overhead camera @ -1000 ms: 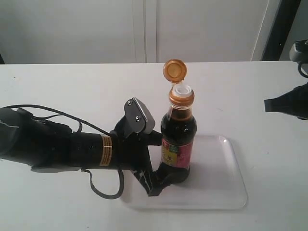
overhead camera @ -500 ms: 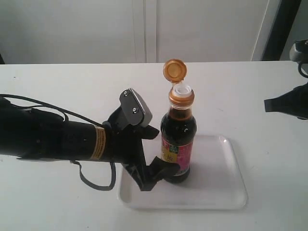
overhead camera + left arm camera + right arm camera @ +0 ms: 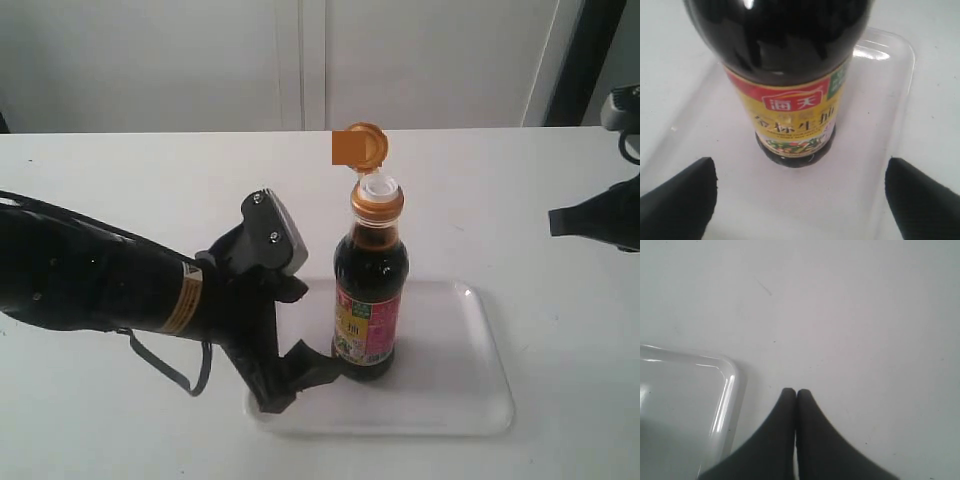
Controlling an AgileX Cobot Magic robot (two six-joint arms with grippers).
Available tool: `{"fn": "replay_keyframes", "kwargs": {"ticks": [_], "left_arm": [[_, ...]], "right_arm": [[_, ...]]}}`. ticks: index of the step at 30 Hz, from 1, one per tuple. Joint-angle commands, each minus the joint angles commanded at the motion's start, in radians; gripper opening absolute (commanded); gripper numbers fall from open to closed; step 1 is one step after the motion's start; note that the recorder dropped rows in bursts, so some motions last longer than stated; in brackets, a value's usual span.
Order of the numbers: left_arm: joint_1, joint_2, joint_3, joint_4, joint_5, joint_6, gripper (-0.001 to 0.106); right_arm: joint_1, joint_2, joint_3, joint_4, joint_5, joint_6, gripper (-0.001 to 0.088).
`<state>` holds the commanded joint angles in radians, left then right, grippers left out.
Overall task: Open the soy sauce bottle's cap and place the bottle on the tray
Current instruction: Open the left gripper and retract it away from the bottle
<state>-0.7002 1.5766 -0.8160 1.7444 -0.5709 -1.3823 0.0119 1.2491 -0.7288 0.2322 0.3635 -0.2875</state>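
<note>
The soy sauce bottle (image 3: 370, 300) stands upright on the white tray (image 3: 470, 405). Its golden-orange cap (image 3: 377, 197) has the lid (image 3: 362, 145) flipped up, and the white spout shows. My left gripper (image 3: 303, 380) is open, low over the tray's left part, just left of the bottle's base and apart from it. In the left wrist view the bottle (image 3: 790, 75) fills the top, with bare tray (image 3: 850, 190) between it and my open left gripper (image 3: 800, 200). My right gripper (image 3: 796, 392) is shut on nothing, above the table beside a tray corner (image 3: 727, 382).
The white table (image 3: 150, 190) runs to a white wall behind. My right gripper (image 3: 585, 220) hangs at the far right edge of the exterior view, off the tray. The left arm's black body and cable lie across the table's left side.
My left gripper has let go of the bottle's base and drawn back to the left. The bottle stays upright on the tray. The right arm has not moved.
</note>
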Motion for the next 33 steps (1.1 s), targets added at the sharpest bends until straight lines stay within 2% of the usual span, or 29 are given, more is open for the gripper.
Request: {"fn": "replay_keyframes", "kwargs": {"ticks": [3,6,8,9,12,18,21,25,28,31,32,33], "left_arm": [[0.0,-0.056,0.0,0.0,0.002,-0.056,0.051],[0.0,-0.107,0.0,0.0,0.025,-0.061,0.02],[0.0,-0.138,0.0,0.0,0.059,-0.061,0.004],[0.002,-0.155,0.0,0.0,0.085,-0.061,0.0],[0.002,-0.194,0.0,0.0,0.178,-0.061,0.0],[0.002,-0.233,0.0,0.0,0.372,-0.058,0.0],[0.002,-0.233,0.0,0.0,0.489,-0.054,0.0],[0.007,-0.233,0.0,0.0,0.598,0.019,0.0],[0.05,-0.233,0.0,0.0,0.636,0.107,0.0],[0.125,-0.233,0.0,0.0,0.628,0.127,0.0],[0.149,-0.233,0.0,0.0,0.609,0.127,0.0],[0.223,-0.237,0.0,0.0,0.511,0.121,0.0]], "right_arm": [[0.0,0.0,0.0,-0.005,0.005,-0.007,0.0],[0.0,0.0,0.0,-0.01,0.034,-0.007,0.0],[0.0,0.0,-0.008,-0.036,0.085,-0.007,0.0],[0.0,0.0,-0.019,-0.055,0.125,-0.007,0.0],[0.0,0.0,-0.057,-0.1,0.248,0.004,0.0],[0.0,0.0,-0.128,-0.102,0.471,0.004,0.0],[0.0,-0.002,-0.137,-0.1,0.535,0.004,0.0],[0.0,-0.015,-0.137,-0.1,0.576,0.004,0.0],[0.0,-0.035,-0.137,-0.1,0.579,0.004,0.0],[0.0,-0.059,-0.137,-0.098,0.574,0.004,0.0],[0.0,-0.064,-0.137,-0.098,0.569,0.004,0.0],[0.0,-0.073,-0.137,-0.096,0.557,0.004,0.0]]}}
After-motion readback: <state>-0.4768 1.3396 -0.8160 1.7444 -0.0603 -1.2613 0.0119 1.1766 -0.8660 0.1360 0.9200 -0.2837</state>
